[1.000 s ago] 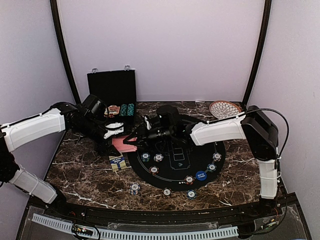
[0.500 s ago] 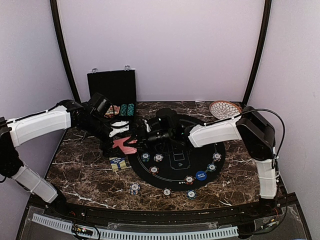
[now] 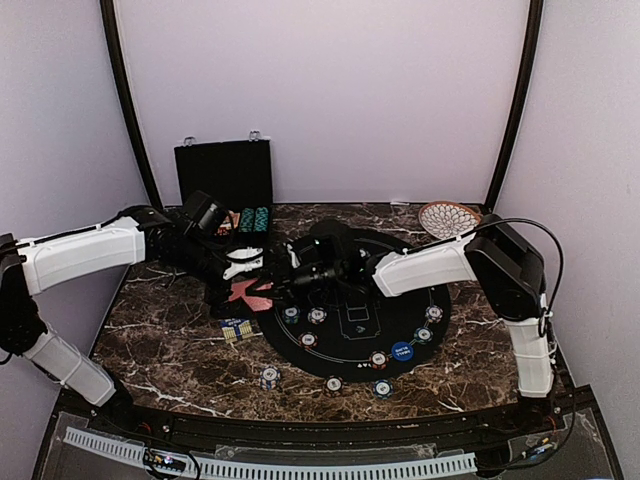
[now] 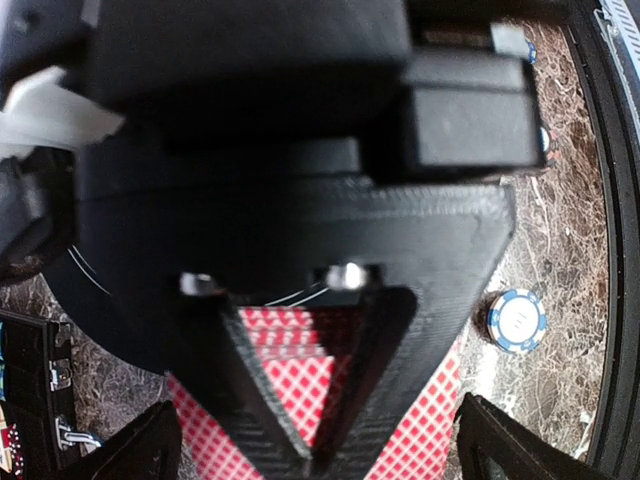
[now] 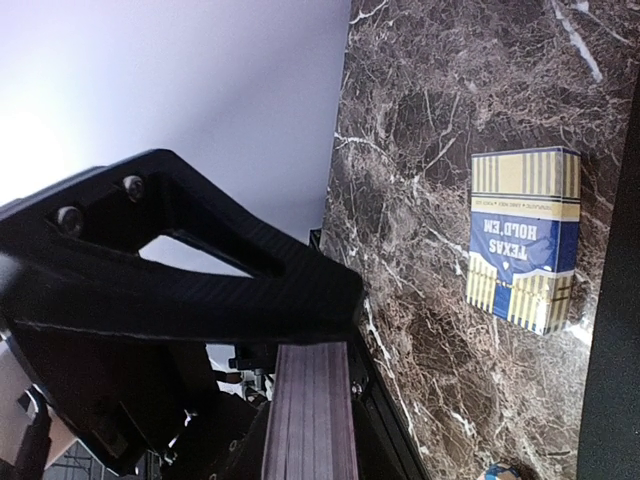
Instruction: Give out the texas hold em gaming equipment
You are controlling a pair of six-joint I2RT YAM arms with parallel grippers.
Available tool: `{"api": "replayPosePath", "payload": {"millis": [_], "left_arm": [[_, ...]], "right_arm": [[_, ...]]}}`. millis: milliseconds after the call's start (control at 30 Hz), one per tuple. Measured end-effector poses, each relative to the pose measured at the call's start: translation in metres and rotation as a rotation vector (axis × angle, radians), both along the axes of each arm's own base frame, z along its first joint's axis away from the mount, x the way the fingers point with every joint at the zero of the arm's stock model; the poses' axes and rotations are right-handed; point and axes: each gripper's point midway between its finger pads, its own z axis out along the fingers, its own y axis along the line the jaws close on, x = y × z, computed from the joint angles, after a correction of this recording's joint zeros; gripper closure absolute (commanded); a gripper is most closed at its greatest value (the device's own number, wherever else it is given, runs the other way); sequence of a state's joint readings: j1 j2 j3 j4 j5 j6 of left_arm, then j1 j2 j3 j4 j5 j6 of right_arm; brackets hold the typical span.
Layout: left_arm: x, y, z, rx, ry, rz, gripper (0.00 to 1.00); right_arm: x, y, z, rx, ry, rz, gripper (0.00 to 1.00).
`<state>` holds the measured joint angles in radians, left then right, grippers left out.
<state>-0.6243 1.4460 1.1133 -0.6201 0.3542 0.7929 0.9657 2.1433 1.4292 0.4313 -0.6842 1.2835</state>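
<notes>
Starting at the near edge, a dark marble table (image 3: 160, 350) is seen, with poker chips (image 3: 268, 377) lying well to the near side of both grippers. A round black mat (image 3: 350, 330) is spread under the right gripper (image 3: 283, 279), and a cream and blue card box (image 3: 235, 328) lies on its near side. A stack of red-backed playing cards (image 5: 315, 410) is pinched in the right gripper. The left gripper (image 3: 243, 262) is spread wide close beside them, and its camera is mostly blocked by the right gripper. Beyond the left gripper an open black case (image 3: 225, 180) is stood by the pale purple wall (image 3: 330, 100).

Card deck (image 5: 310, 425) in right claw (image 5: 305, 352), box (image 5: 524, 240) nearby
</notes>
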Motion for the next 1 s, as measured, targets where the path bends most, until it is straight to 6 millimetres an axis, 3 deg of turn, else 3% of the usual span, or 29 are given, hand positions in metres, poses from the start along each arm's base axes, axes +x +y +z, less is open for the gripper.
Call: {"api": "replayPosePath", "payload": {"millis": [233,500,600,667,833,933,1000], "left_arm": [[0.001,0.004,-0.009,0.026,-0.013,0.009,0.05],[0.01,0.008,-0.01,0.054,-0.053,0.033,0.28],[0.011,0.009,-0.01,0.057,-0.057,0.037,0.3],[0.011,0.009,-0.009,0.056,-0.059,0.037,0.31],[0.012,0.007,-0.006,0.049,-0.059,0.037,0.5],[0.011,0.008,-0.007,0.052,-0.057,0.033,0.17],[0.009,0.009,-0.008,0.056,-0.049,0.034,0.04]], "right_arm": [[0.001,0.001,0.005,0.021,0.002,-0.003,0.85],[0.001,0.002,0.008,0.03,0.01,-0.007,0.67],[0.001,0.002,0.009,0.033,0.009,-0.003,0.59],[0.0,0.002,0.01,0.037,0.007,0.0,0.58],[0.001,0.003,0.01,0.038,0.008,0.0,0.56],[0.004,0.007,0.009,0.038,0.003,0.0,0.48],[0.005,0.006,0.004,0.021,0.001,-0.003,0.47]]}}
